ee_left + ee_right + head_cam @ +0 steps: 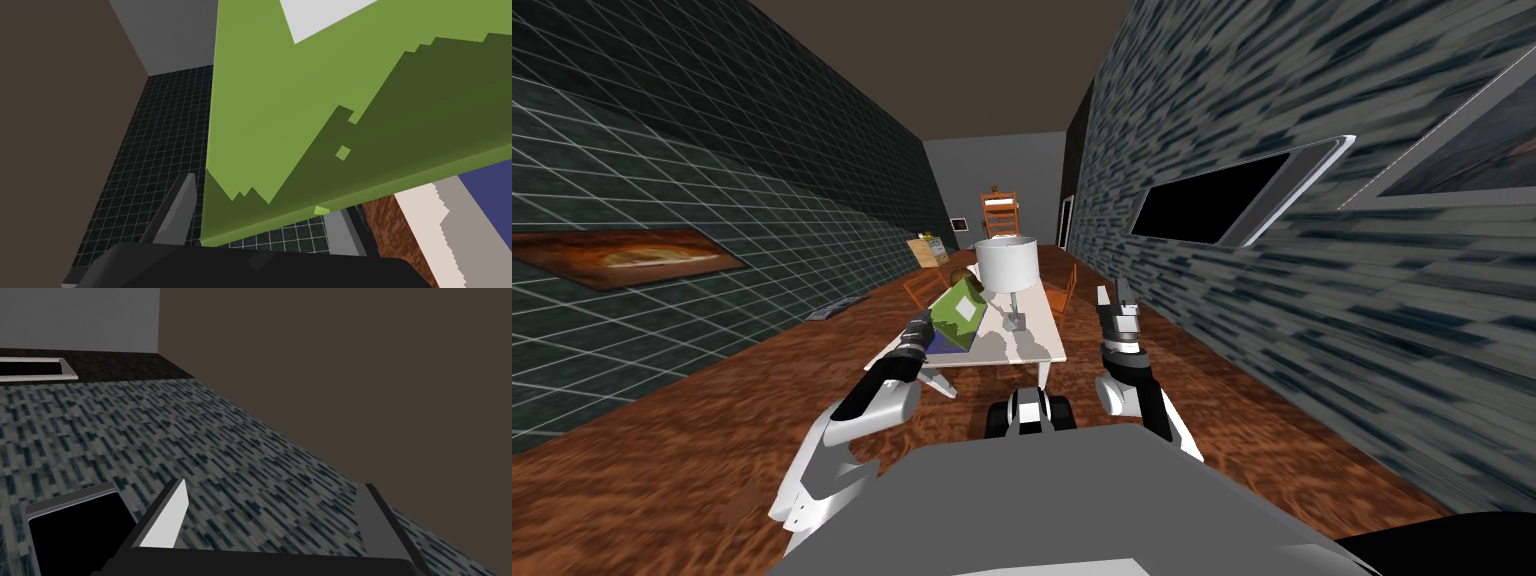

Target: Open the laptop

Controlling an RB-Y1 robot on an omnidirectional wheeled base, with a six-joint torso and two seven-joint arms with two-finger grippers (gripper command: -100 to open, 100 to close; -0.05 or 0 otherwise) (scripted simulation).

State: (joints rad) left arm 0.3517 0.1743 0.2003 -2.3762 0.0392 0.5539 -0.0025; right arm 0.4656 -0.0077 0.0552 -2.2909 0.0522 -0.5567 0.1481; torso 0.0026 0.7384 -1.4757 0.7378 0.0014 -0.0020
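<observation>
A: The left gripper (pixel 265 197) is spread, not clamped; the edge of the green lid (pixel 310 115) lies between its fingers (pixel 177 210), tilted up.
B: And the laptop (pixel 957 315)?
A: On the white table (pixel 1037 345), at my 11 o'clock; the right gripper (pixel 1117 300) hangs open at 1 o'clock.
B: Risks?
A: The lid could slip and drop (nothing pinches it); the lamp (pixel 1007 265), at 2 o'clock from the lid, crowds its swing; orange chairs (pixel 1060 288) stand beyond.

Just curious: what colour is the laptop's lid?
The lid is green with a white patch; left wrist view.
</observation>
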